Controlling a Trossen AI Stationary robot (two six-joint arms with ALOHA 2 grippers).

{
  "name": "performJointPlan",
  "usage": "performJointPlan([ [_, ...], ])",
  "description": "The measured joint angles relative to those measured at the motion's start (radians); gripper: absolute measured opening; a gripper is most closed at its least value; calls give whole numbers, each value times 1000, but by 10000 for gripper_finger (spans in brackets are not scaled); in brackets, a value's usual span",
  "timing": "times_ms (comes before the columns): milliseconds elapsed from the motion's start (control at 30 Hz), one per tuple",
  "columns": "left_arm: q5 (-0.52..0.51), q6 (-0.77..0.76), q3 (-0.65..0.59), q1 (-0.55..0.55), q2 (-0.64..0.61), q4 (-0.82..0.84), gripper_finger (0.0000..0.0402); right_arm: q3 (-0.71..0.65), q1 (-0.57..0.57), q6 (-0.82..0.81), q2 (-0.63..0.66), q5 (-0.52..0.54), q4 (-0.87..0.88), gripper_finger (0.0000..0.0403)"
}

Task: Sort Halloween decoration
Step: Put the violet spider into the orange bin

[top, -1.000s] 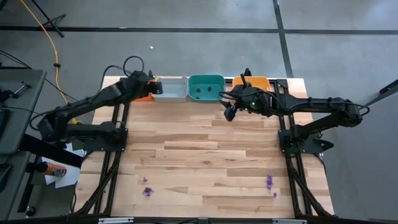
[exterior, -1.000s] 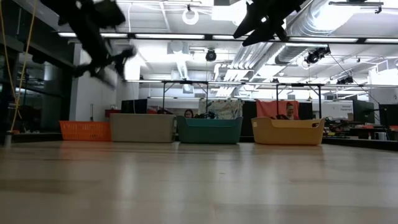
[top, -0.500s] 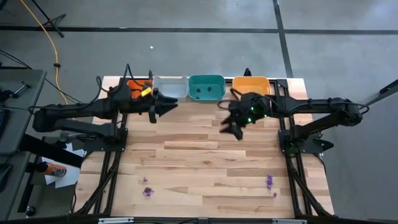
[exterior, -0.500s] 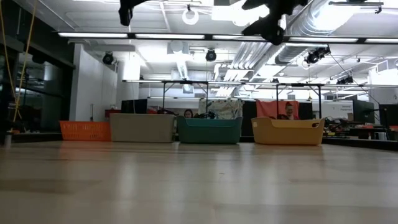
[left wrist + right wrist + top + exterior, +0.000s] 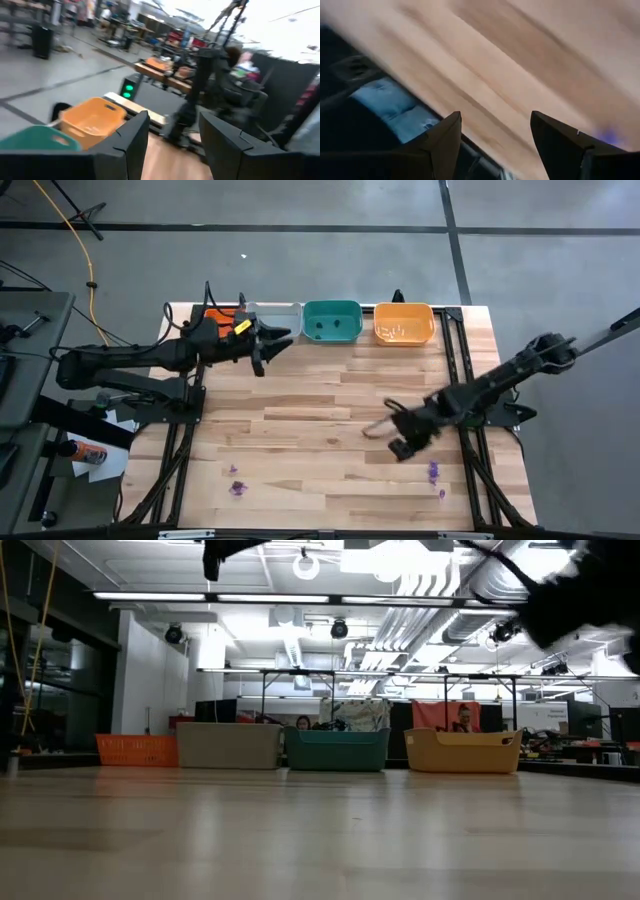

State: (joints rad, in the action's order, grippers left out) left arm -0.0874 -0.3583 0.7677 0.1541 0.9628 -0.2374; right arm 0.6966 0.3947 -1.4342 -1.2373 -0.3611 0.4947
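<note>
The Halloween decoration shows as tiny purple trinkets lying on the wooden table: two at the near right and two at the near left. My right gripper hangs open above the table's middle right, a little left of the right-hand trinkets and tipped downward. One of them shows as a purple blur past its fingers. My left gripper stands open and level at the far left, in front of the grey tray, with nothing between its fingers.
Four trays line the far edge: red-orange, grey, green with a few dark bits inside, and orange with pale bits. Bare wood lies between the trays and the trinkets. People sit in the room beyond the table.
My right gripper has swung from in front of the orange tray toward the near edge and down, rolling and tipping downward, to a spot near the right-hand purple trinkets. My left gripper has risen from over the red-orange and grey trays, turned level and moved slightly right. Both stay open.
</note>
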Motion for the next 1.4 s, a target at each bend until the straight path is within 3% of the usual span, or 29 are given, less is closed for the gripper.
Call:
performJointPlan([
  [200, -15, 19, 0, 38, 31, -24, 163, -72, 214, -492, 0, -9, -4, 234],
  [500, 15, 157, 0, 69, 75, -151, 163, -72, 335, -819, -1, 120, 178, 234],
  [733, 105, 158, 0, 67, 75, -147, 163, -81, 339, -836, -31, 124, 217, 234],
  [1100, 101, 152, 0, 68, 75, -148, 163, -147, 338, -838, -110, 85, 105, 226],
  [1233, 92, 152, 0, 68, 75, -150, 163, -152, 350, -822, -141, 78, 85, 178],
  [1400, -21, 151, 0, 69, 75, -157, 163, -151, 350, -768, -153, 93, 77, 71],
])
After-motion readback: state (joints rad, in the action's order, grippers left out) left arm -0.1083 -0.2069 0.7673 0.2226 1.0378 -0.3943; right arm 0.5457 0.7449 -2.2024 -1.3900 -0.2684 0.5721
